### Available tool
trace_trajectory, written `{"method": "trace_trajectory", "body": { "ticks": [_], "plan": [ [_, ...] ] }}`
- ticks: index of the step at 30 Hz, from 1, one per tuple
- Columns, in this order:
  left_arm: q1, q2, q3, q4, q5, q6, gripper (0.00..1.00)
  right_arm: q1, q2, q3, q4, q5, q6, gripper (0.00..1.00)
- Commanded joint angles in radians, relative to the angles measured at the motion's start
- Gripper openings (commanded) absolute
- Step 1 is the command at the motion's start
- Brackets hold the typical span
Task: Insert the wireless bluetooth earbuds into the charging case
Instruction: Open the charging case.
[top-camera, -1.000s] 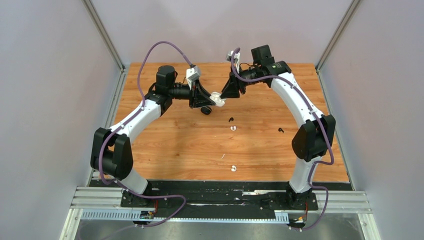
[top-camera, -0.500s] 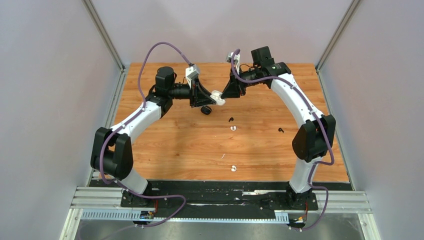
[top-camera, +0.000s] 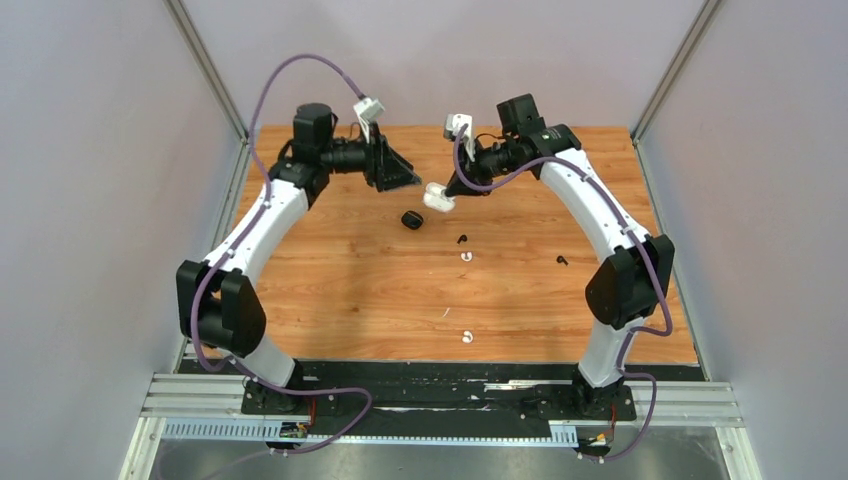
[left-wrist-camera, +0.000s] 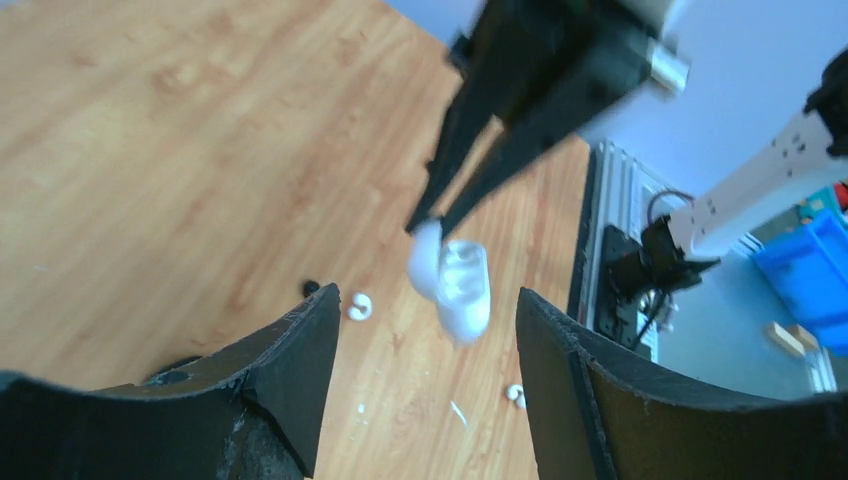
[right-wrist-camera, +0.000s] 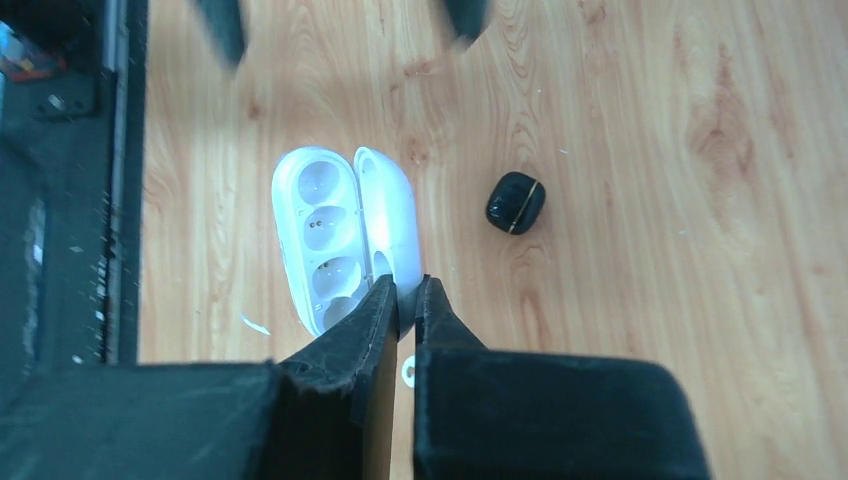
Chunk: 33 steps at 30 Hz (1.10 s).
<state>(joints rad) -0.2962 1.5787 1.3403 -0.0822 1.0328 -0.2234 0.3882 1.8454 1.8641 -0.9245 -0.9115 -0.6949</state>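
Up in the middle of the overhead view, the right gripper (top-camera: 446, 191) has its two black fingers pressed together on the white pebble-shaped plastic charging case (top-camera: 437, 197), which hangs in the air above the light wooden table (top-camera: 330, 290). Its own wrist camera shows the case lying open like a clam, the half with the moulded sockets on the left and the smooth lid on the right, and the fingertips pinch the near end of the lid. Facing it from the left, the left gripper (top-camera: 408, 178) holds nothing; its fingers (left-wrist-camera: 300, 370) stand well apart, with the white case framed between them and clear of both. A small glossy black charging case (top-camera: 411, 220), closed, sits on the boards just below the two grippers. The buds all lie loose on the table: a tiny black stemmed earbud (top-camera: 461, 240) with a white stemmed earbud (top-camera: 466, 256) just below it near the centre, a second black earbud (top-camera: 561, 261) off to the right, and a second white earbud (top-camera: 466, 336) lower down in the middle.
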Motion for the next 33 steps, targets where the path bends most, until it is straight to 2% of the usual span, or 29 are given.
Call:
{"method": "trace_trajectory", "body": {
  "ticks": [1, 5, 10, 12, 14, 16, 21, 30, 33],
  "plan": [
    [0.040, 0.034, 0.264, -0.325, 0.010, 0.016, 0.71, 0.065, -0.087, 0.015, -0.037, 0.107, -0.254, 0.00],
    [0.042, 0.121, 0.348, -0.455, 0.034, 0.017, 0.69, 0.105, -0.072, 0.034, -0.036, 0.161, -0.272, 0.00],
    [0.037, 0.153, 0.371, -0.481, 0.080, 0.037, 0.63, 0.155, -0.062, 0.055, -0.035, 0.233, -0.306, 0.00],
    [0.031, 0.174, 0.407, -0.551, 0.100, 0.084, 0.60, 0.171, -0.060, 0.058, -0.028, 0.264, -0.316, 0.00],
    [0.016, 0.202, 0.462, -0.716, 0.100, 0.167, 0.59, 0.180, -0.055, 0.061, -0.024, 0.284, -0.317, 0.00],
    [0.004, 0.226, 0.506, -0.810, 0.095, 0.242, 0.58, 0.190, -0.052, 0.064, -0.019, 0.299, -0.319, 0.00],
    [-0.007, 0.254, 0.533, -0.861, 0.079, 0.267, 0.54, 0.211, -0.051, 0.066, -0.013, 0.319, -0.328, 0.00],
    [-0.024, 0.297, 0.563, -0.953, 0.070, 0.320, 0.56, 0.227, -0.039, 0.081, 0.002, 0.340, -0.315, 0.00],
    [-0.026, 0.305, 0.562, -0.955, 0.068, 0.325, 0.52, 0.233, -0.035, 0.091, 0.004, 0.339, -0.314, 0.00]
  ]
}}
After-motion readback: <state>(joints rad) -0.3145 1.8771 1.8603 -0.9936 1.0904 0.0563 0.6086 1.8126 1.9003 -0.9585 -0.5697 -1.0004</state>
